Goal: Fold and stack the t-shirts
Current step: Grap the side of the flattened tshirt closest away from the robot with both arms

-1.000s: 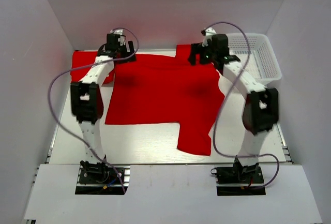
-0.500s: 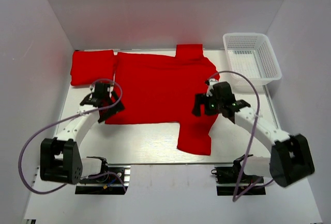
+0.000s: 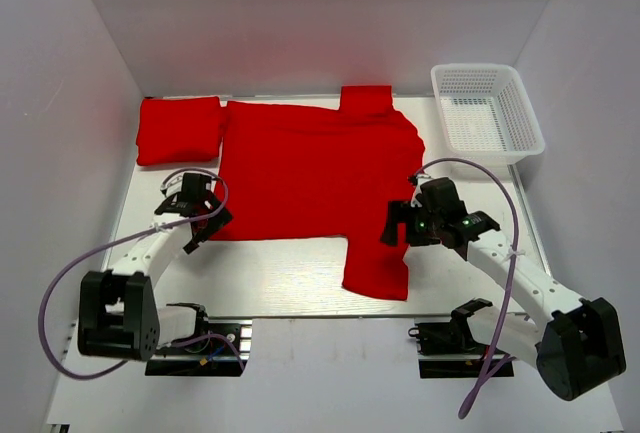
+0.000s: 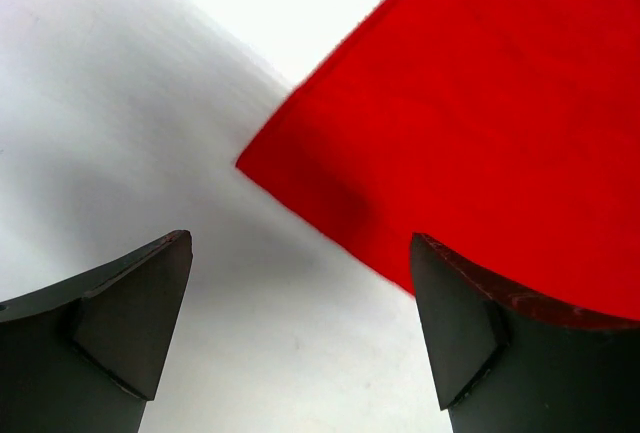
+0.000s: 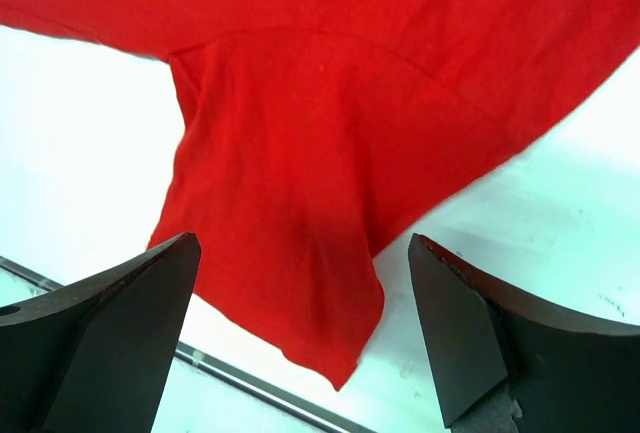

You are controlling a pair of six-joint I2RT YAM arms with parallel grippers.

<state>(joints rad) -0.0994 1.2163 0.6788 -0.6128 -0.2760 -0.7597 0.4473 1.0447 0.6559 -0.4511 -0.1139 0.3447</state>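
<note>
from above, a spread t-shirt [image 3: 310, 168] is seen in the middle, a folded t-shirt [image 3: 178, 130] just beside its far-left corner, and a white mesh basket [image 3: 487, 113] far right. the wrist views show the left gripper [image 4: 300, 253] spread wide at the hem corner [image 4: 262, 167] and the right gripper [image 5: 300, 248] spread over a sleeve [image 5: 280, 153].

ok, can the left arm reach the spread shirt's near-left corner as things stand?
Probably yes. The left gripper is open and sits just short of the corner of the spread t-shirt. Only bare table lies between them, and nothing blocks it.
</note>
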